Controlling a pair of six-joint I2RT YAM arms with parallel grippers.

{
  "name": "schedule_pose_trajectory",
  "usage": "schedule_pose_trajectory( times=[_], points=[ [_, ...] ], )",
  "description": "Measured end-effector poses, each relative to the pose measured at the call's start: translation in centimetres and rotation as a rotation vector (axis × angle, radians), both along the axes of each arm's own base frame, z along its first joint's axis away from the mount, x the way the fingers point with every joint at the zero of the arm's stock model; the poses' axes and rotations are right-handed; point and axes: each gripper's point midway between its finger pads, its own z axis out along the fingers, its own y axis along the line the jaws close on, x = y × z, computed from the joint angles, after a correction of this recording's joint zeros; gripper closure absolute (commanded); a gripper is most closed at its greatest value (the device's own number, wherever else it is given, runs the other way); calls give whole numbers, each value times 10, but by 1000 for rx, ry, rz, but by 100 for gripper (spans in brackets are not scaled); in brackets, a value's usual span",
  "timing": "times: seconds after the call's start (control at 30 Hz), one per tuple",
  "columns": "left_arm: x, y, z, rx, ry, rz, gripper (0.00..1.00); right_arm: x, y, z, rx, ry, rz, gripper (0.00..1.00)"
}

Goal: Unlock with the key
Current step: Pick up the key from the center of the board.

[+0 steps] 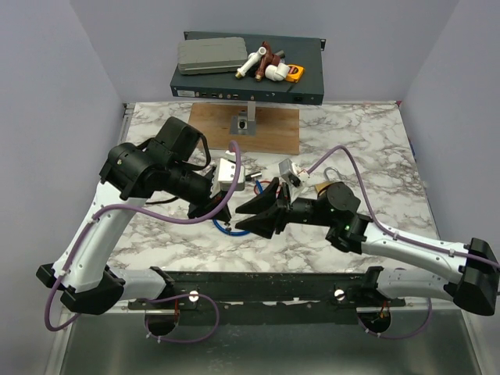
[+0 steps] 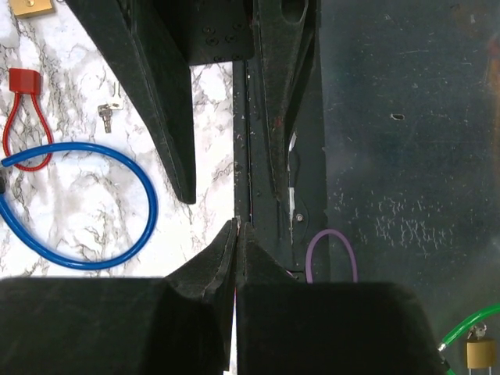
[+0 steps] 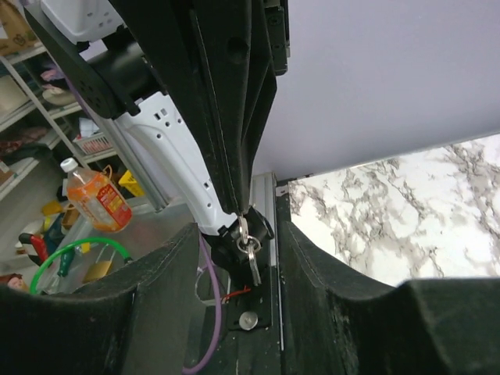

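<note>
Nearest the right wrist camera, the right claw (image 3: pixel 237 226) has its two dark fingers spread, one to each side of the frame. Between them the left claw's fingers come down from above. At their tips hangs the key (image 3: pixel 250 255), small and silver, pinched there and clear of both right fingers.

Only this view and the top camera's show the key in the grip. In the left wrist view the left claw (image 2: pixel 237 229) is pressed together and seen edge-on, so nothing shows between its tips.

That view shows the following items on the marble counter (image 2: pixel 86 168):
- a blue cable (image 2: pixel 148 205) curved in a loop;
- a red loop strap (image 2: pixel 23 81);
- a second small silver key (image 2: pixel 107 115), lying apart from the strap.

From the top camera the two claws meet above mid-counter. The key is small but can be made out there.
</note>
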Motion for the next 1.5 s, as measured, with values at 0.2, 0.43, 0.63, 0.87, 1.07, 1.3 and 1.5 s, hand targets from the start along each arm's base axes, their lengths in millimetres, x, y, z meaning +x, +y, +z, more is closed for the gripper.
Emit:
schedule_pose_trajectory(
  times=[0.2, 0.43, 0.63, 0.87, 1.07, 1.3, 1.5],
  points=[
    [1, -1, 3, -6, -8, 0, 100, -1, 12, -3, 27, 5, 44, 51],
    [2, -1, 5, -9, -12, 0, 100, -2, 17, -6, 34, 5, 68, 53],
    [3, -2, 8, -15, -20, 0, 100, -4, 22, -11, 28, 17, 94, 56],
    [4, -3, 9, -17, -22, 0, 100, -3, 27, -20, 13, 39, 106, 73],
    [4, -3, 10, -20, -25, 0, 100, -3, 27, -13, 41, 28, 107, 69],
    [4, -3, 10, -19, -25, 0, 100, -4, 26, -9, 55, 21, 108, 92],
    [4, -3, 10, -18, -23, 1, 100, -4, 25, -8, 58, 18, 111, 99]
  ],
)
